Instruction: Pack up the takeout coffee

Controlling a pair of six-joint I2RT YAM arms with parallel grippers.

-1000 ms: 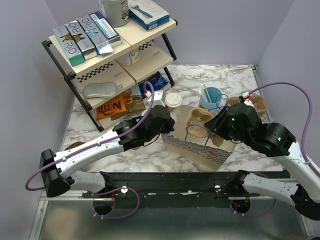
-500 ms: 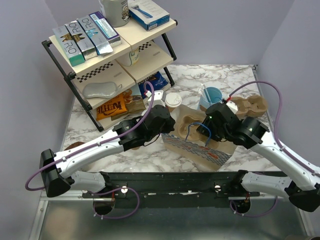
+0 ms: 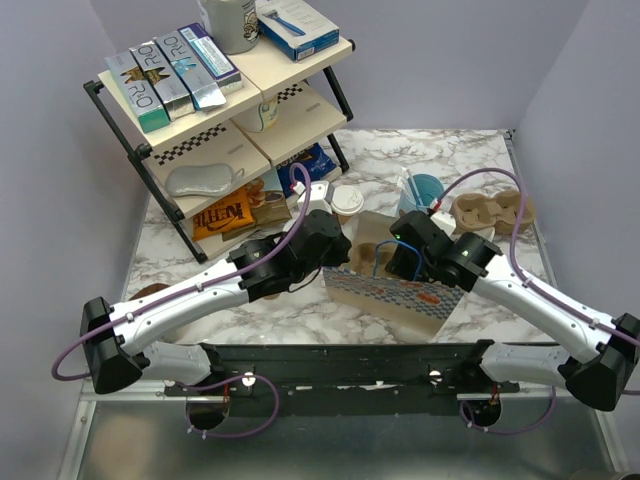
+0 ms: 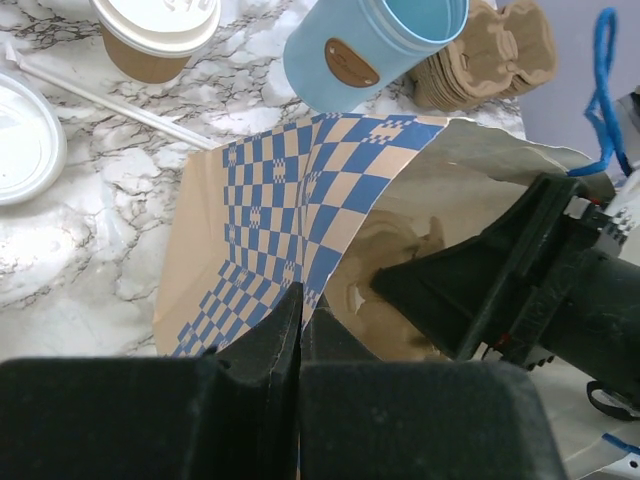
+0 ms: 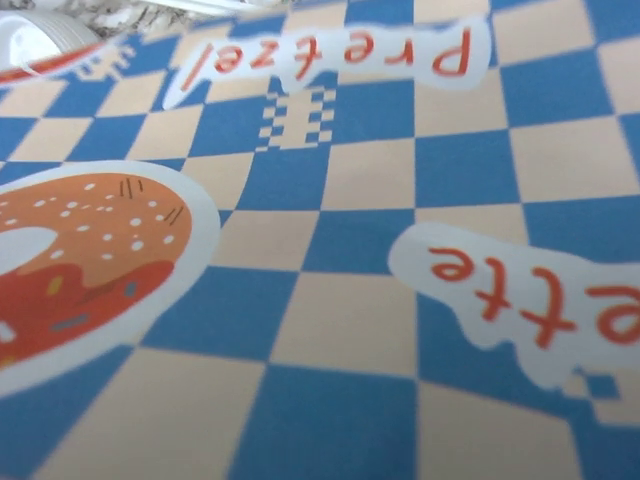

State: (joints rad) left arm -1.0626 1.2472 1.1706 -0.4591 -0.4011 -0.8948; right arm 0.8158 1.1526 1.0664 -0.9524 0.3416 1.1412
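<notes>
The takeout coffee [image 3: 346,201], a short tan cup with a white lid [image 4: 160,22], stands on the marble behind the bag, touched by neither gripper. The blue-and-tan checked paper bag [image 3: 420,300] stands upright, mouth facing up. My left gripper [image 4: 298,325] is shut on the bag's left mouth edge [image 4: 300,190] and holds it up. My right gripper [image 3: 397,258] reaches into the bag's mouth, seen as a black body [image 4: 500,280] in the left wrist view. Its fingertips are hidden. The right wrist view is filled by the bag's printed side [image 5: 320,250].
A taller light-blue cup [image 3: 422,192] stands right of the coffee. Brown pulp cup carriers [image 3: 492,212] lie at the far right. A loose white lid [image 4: 22,135] and a straw [image 4: 120,105] lie left of the bag. The shelf rack [image 3: 220,110] stands at back left.
My right arm has moved down, bringing its gripper into the bag's mouth. The left gripper has kept its hold and place.
</notes>
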